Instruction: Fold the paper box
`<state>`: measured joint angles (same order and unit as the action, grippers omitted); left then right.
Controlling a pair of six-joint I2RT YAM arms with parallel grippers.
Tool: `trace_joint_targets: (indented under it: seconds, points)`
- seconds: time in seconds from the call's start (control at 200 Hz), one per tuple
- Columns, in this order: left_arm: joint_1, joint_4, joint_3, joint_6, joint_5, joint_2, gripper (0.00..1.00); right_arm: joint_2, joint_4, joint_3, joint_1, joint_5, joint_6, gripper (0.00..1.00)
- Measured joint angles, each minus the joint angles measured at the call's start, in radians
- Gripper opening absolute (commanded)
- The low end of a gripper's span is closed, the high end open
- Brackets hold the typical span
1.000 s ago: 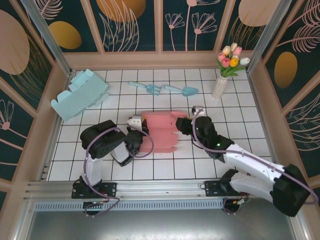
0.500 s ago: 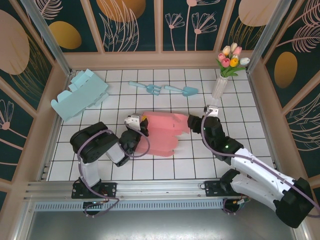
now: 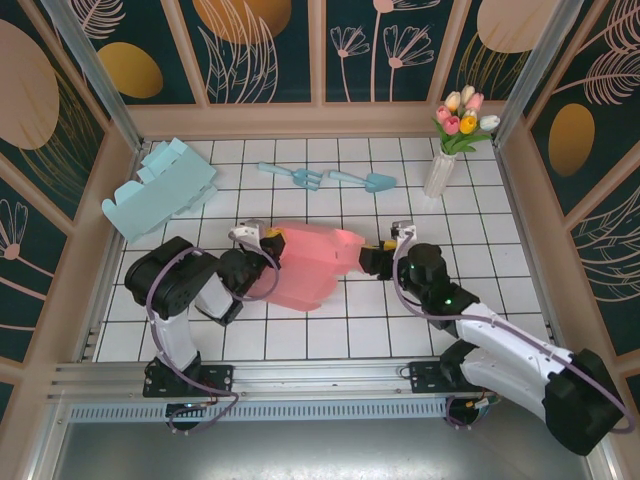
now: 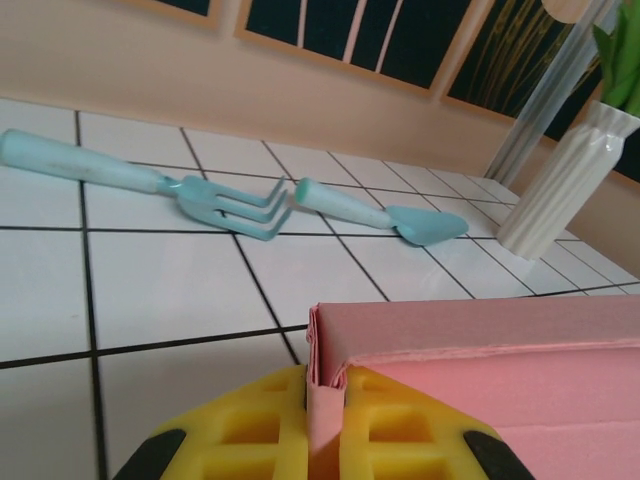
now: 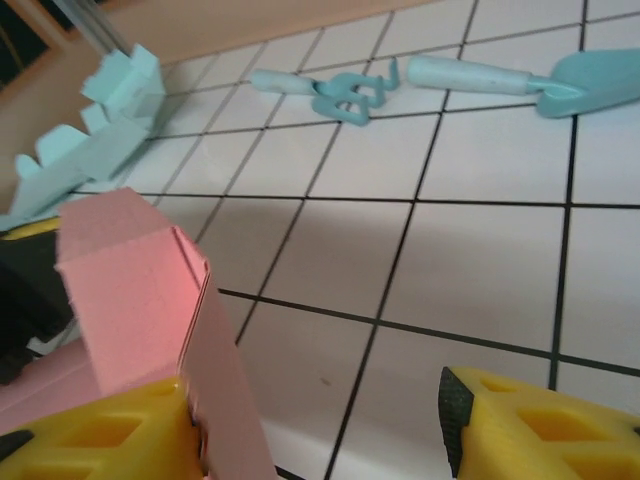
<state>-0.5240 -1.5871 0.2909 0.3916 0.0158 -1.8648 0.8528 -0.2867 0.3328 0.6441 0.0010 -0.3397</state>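
The pink paper box [image 3: 305, 265] lies partly folded in the middle of the tiled table, one long wall raised. My left gripper [image 3: 262, 242] is at its left end, its yellow fingers [image 4: 240, 430] shut on a thin upright pink flap [image 4: 325, 395] at the corner of the box [image 4: 480, 350]. My right gripper [image 3: 375, 258] is at the box's right end with its jaws part open. In the right wrist view its left finger [image 5: 100, 435] rests against the side of the box [image 5: 130, 290], while the right finger [image 5: 530, 420] stands apart over bare tile.
A flat light-blue box [image 3: 160, 185] lies at the back left. A teal garden fork [image 3: 297, 177] and trowel [image 3: 365, 181] lie behind the pink box. A white vase of tulips [image 3: 440, 170] stands at the back right. Wooden walls enclose the table.
The left gripper has turned the pink box. The right gripper's jaws have widened; it swung out to the right, then back to the box's right end.
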Motion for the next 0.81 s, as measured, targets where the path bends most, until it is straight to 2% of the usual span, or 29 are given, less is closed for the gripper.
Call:
trace_joint_targets:
  seconds: [0.12,0.22,0.565,0.806]
  points:
    - [0.035,-0.002,-0.007,0.023,0.041,-0.012,0.00,-0.100,-0.014,-0.030,-0.004,-0.003,-0.007,0.66]
    - [0.048,-0.002,-0.010,0.040,0.083,-0.016,0.00,-0.116,-0.026,-0.032,-0.010,-0.001,-0.012,0.65]
    - [0.061,-0.002,-0.013,0.082,0.165,-0.016,0.00,0.060,-0.157,-0.101,-0.014,-0.111,-0.058,0.54]
    - [0.066,-0.002,-0.013,0.086,0.194,-0.016,0.00,0.155,-0.238,-0.092,0.014,-0.189,-0.050,0.51]
